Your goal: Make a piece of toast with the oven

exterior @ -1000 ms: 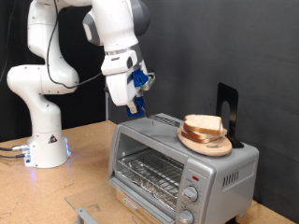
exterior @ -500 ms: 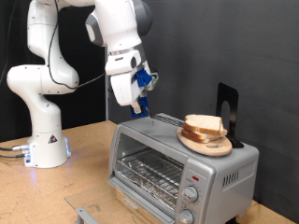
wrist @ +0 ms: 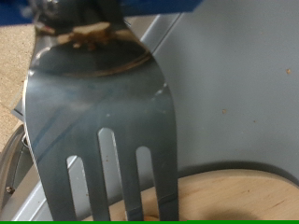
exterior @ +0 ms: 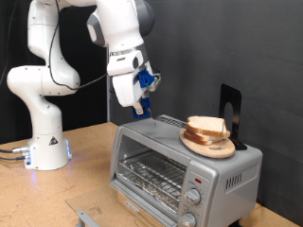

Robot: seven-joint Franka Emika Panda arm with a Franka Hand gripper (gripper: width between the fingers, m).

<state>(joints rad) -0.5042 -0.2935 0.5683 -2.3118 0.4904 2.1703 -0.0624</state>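
Hand (exterior: 142, 106) hangs in the air over the end of the oven (exterior: 185, 161) toward the exterior view's left, above its top and clear of it. Fingers clamp the handle of a metal spatula (wrist: 98, 131); the wrist view shows the slotted blade pointing down toward the wooden plate (wrist: 238, 198).

Piece of toast (exterior: 206, 126) sits on the stack on that plate, on the oven top toward the exterior view's right. Oven door looks open, rack bare.

Judgement: bread is light, soft, crumbly. Better lifted from under its flat face than pinched at the crust.
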